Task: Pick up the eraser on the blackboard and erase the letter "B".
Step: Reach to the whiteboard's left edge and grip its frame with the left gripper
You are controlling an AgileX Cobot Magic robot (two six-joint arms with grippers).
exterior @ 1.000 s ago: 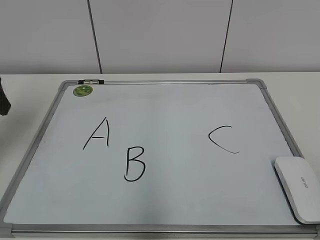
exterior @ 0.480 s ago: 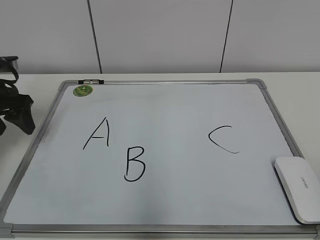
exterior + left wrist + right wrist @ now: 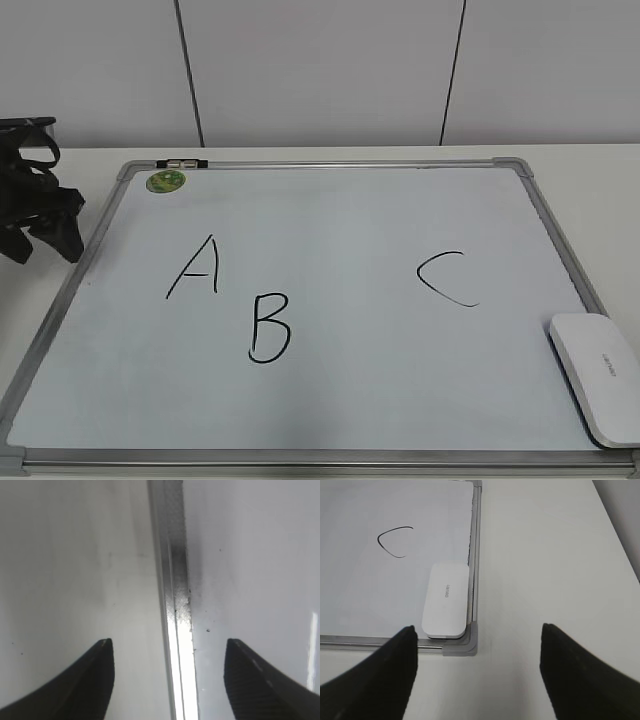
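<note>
The white eraser [image 3: 597, 377] lies flat at the near right corner of the blackboard [image 3: 350, 220]. It also shows in the right wrist view [image 3: 446, 600]. The letter "B" [image 3: 270, 328] is written left of centre, below the "A" [image 3: 195, 267]. My left gripper [image 3: 45, 248] is open and empty beside the board's left frame. In the left wrist view, the left gripper [image 3: 167, 642] straddles that frame [image 3: 175, 580]. My right gripper [image 3: 477, 628] is open and empty, above the table, short of the eraser. It is out of the exterior view.
A black "C" [image 3: 447, 278] is on the board's right half and also shows in the right wrist view [image 3: 395, 541]. A round green sticker [image 3: 166, 181] sits at the far left corner. The grey corner piece [image 3: 460, 647] adjoins the eraser. A white wall stands behind the table.
My left gripper has come into the exterior view from the left edge and moved right toward the board's left frame. The eraser and letters have not moved.
</note>
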